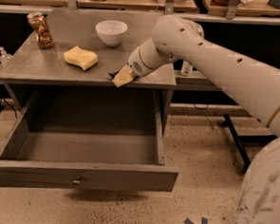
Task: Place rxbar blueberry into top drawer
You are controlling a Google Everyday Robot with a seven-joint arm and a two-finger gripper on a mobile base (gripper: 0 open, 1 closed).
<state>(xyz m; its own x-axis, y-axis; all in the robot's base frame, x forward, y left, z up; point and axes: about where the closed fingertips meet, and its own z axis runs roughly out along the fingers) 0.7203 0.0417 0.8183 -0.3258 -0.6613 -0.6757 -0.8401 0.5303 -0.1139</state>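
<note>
Tabletop [47,68] front edge | tool [122,78] there | rxbar blueberry [112,74] mostly hidden

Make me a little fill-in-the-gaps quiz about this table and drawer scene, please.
The drawer under the table stands ____.
The sponge near the can is ____ in colour.
The arm holds its jaws at the table's front ____, right of the sponge.
Missing words: open, yellow, edge.

Speckled beige floor [209,151], grey table [52,68]; cluttered wooden bench [137,3] behind; gripper [122,78] at the table's front edge
</note>
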